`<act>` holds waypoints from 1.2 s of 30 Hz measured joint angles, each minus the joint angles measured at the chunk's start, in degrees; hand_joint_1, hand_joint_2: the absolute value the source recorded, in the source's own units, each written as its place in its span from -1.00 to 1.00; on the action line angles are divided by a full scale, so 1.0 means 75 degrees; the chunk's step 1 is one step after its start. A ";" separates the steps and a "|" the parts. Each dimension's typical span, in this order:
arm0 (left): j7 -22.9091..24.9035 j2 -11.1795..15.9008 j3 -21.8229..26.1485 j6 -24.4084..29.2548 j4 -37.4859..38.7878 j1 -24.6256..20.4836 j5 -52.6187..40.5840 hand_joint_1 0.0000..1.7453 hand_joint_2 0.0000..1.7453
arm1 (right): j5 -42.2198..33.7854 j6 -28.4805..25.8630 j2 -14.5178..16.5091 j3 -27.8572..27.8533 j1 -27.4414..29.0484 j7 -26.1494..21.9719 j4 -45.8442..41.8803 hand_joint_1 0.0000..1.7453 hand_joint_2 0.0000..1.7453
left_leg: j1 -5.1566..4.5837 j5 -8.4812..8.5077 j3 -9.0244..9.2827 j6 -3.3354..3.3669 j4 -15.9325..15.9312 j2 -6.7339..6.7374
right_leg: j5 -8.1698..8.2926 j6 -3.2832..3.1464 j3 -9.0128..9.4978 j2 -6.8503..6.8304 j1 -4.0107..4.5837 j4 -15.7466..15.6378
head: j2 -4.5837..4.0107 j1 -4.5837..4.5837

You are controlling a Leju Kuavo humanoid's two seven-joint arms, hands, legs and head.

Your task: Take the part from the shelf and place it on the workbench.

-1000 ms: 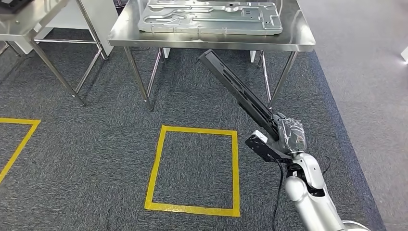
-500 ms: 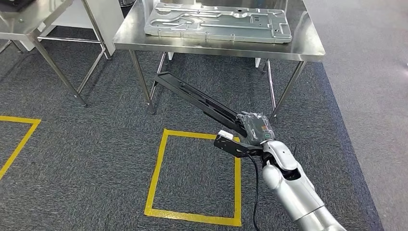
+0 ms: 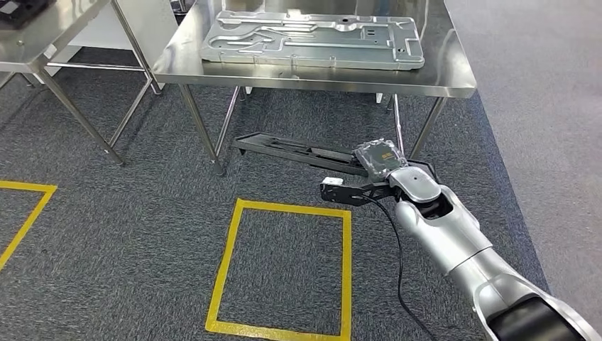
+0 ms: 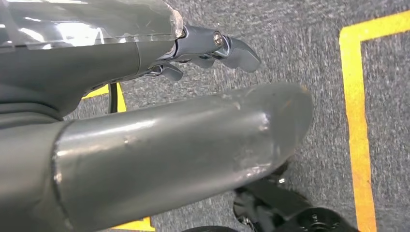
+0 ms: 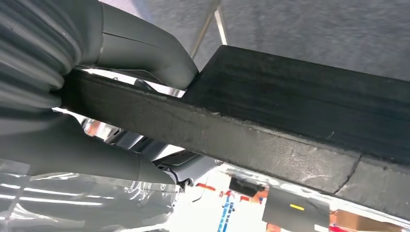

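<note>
Right hand (image 3: 381,159), wrapped in clear film, is clamped around one end of the long black part (image 3: 294,149). Part lies nearly level in the air, low over the grey carpet (image 3: 128,241), reaching out toward the robot's left in front of the steel workbench legs (image 3: 204,124). Its far end sits just in front of the near-left leg, below the level of the surface (image 3: 312,72). In the right wrist view the thick grey thumb (image 5: 145,48) presses on one face of the part (image 5: 300,121) and the darker fingers (image 5: 159,164) close on the other face.

On the surface, well above the part, lies a large stamped metal plate (image 3: 312,39), flat, taking up most of the top. A second steel table (image 3: 42,35) stands off to the left.

Yellow tape square (image 3: 284,266) on the carpet, near the silver right arm (image 3: 454,238); black cable (image 3: 397,263) hangs beside the forearm.

Left hand (image 4: 159,130) hangs over the carpet beside a yellow tape line (image 4: 358,121); thumb extended, fingers (image 4: 227,46) bent slightly and apart, nothing held.
</note>
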 joint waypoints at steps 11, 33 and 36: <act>0.0024 0.0041 -0.0017 -0.0004 0.0006 -0.0011 0.0000 -1.00 -1.00 | 0.0061 0.0100 -0.0272 0.0360 -0.0631 0.0046 -0.0043 1.00 1.00 | -0.0096 0.0831 0.0693 0.0471 -0.1663 -0.0051 | -0.0710 0.0342 -0.0535 0.0080 -0.0051 0.1422 | 0.0000 0.0001; 0.0024 0.0031 -0.0031 -0.0006 0.0013 0.0008 -0.0092 -1.00 -1.00 | 0.2202 -0.1491 -0.0553 0.0784 -0.0556 -0.0155 -0.0775 1.00 1.00 | -0.0054 0.0900 0.0122 0.0015 -0.1181 -0.0039 | -0.0070 0.0097 0.0201 0.0000 -0.0058 -0.0103 | 0.0000 0.0001; 0.0024 0.0031 -0.0044 -0.0006 0.0015 0.0015 -0.0135 -1.00 -1.00 | 0.2506 -0.1661 -0.0553 0.0793 -0.0530 -0.0222 -0.0780 1.00 1.00 | -0.0113 0.0961 0.0224 0.0178 -0.1486 -0.0037 | -0.0179 0.0245 0.0221 0.0027 -0.0035 -0.0102 | 0.0000 0.0000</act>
